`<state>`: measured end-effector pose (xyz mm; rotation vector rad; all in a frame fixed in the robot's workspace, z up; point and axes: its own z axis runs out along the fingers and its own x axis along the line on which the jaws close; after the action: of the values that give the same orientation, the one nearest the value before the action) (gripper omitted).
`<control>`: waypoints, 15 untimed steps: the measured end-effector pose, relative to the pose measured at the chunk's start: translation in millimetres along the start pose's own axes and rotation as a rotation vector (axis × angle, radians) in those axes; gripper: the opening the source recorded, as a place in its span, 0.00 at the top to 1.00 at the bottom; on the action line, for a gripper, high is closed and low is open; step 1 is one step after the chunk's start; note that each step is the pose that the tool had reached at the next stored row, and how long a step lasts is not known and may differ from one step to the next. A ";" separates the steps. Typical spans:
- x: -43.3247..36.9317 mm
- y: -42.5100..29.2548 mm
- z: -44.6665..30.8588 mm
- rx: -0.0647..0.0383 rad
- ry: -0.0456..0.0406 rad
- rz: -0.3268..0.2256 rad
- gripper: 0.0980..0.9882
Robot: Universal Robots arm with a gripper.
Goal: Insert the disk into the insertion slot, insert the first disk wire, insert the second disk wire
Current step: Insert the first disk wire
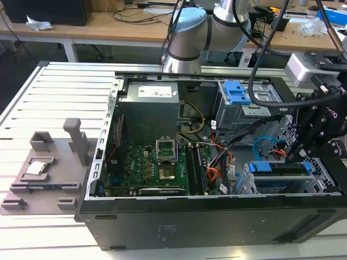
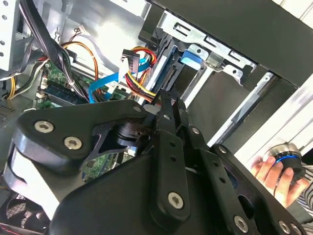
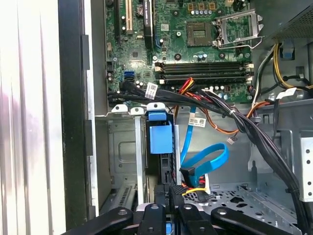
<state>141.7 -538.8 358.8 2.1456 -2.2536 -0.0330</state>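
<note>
Sitting in the perforated silvery drive cage [image 1: 246, 184], the blue-framed black hard drive [image 3: 160, 138] seemingly lacked the orange-red wire bundle [image 2: 139, 78] and light blue cable [image 3: 210, 159], with the black gripper [image 2: 171, 107] closed at its rear edge.

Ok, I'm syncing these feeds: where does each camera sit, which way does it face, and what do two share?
Exterior view: off the arm, above the open computer case, looking down inside; arm and gripper show.
Second wrist view: at the wrist, looking along the gripper toward the insertion slot; a person's hand shows too.
First wrist view: at the wrist, looking past the gripper at the disk and motherboard.
Shared: both wrist views show the disk and the second disk wire.
</note>
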 end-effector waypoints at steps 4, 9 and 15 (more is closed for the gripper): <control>-0.1 -0.9 2.9 0.000 -0.0001 0.000 0.93; -0.2 -2.9 6.0 0.000 -0.0001 0.000 0.93; -2.8 -6.7 10.2 0.000 -0.0002 0.000 0.93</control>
<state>148.1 -536.4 348.3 2.1456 -2.2538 -0.0332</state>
